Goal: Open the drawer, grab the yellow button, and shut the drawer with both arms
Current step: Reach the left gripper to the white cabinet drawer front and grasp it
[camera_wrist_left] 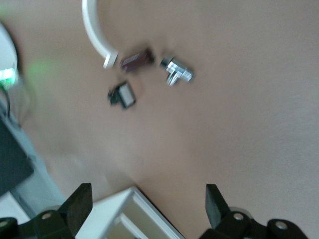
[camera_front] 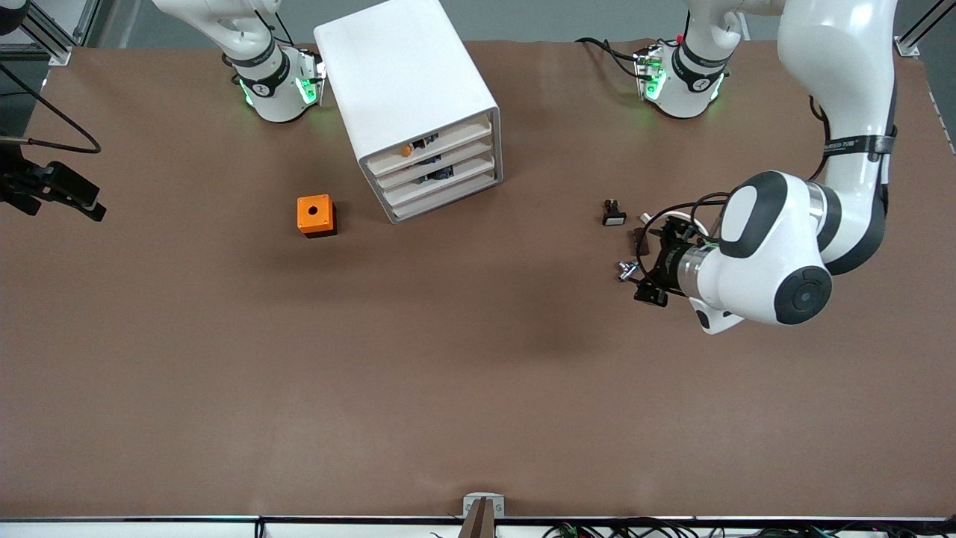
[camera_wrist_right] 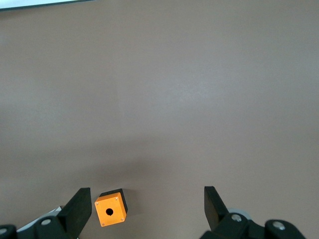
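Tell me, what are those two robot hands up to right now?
Left hand open, over small parts toward the left arm's table end. Right hand open high up, well to the side of orange cube. Top drawer closed, button inside. Nothing blocking.

My workspace is a wide, matte brown desk (camera_front: 418,373), evenly lit from above with soft shadows. Past its top edge I see grey floor (camera_front: 538,19) and silver aluminium frame posts (camera_front: 48,33) at the corners. Along its near edge runs a white rail (camera_front: 149,527) with tangled black cables (camera_front: 635,530).
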`<action>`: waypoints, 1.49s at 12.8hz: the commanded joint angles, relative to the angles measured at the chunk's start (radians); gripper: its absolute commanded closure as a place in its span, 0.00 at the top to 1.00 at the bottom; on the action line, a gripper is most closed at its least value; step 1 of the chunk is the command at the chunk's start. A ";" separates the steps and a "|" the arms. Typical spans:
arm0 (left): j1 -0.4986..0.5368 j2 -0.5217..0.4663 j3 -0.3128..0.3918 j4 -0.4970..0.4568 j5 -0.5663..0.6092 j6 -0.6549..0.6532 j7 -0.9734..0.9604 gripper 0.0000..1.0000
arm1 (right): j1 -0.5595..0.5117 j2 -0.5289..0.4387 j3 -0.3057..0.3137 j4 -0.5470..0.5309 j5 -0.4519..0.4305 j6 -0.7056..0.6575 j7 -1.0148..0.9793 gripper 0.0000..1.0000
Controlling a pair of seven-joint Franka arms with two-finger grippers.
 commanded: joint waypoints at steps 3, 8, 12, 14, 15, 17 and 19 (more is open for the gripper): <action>-0.087 0.060 0.006 0.023 -0.235 -0.027 -0.502 0.99 | -0.018 -0.006 0.012 -0.012 -0.016 -0.001 -0.010 1.00; -0.160 0.140 0.006 0.026 -0.431 -0.027 -0.769 0.81 | -0.018 -0.005 0.012 -0.015 -0.016 -0.002 0.002 1.00; -0.246 0.174 0.008 0.029 -0.613 0.004 -0.780 0.71 | -0.017 -0.006 0.014 -0.022 -0.014 -0.004 0.017 1.00; -0.253 0.179 0.006 0.027 -0.682 0.004 -0.829 0.69 | -0.013 -0.006 0.014 -0.021 -0.013 -0.018 0.066 1.00; -0.275 0.179 0.006 0.026 -0.691 0.004 -0.844 0.66 | -0.012 -0.005 0.014 -0.021 -0.010 -0.024 0.101 1.00; -0.329 0.183 0.006 0.024 -0.697 0.004 -0.852 0.64 | -0.010 -0.005 0.015 -0.021 -0.001 -0.042 0.175 1.00; -0.349 0.221 0.008 0.027 -0.705 0.005 -0.855 0.61 | -0.004 -0.005 0.018 -0.022 0.016 -0.061 0.259 1.00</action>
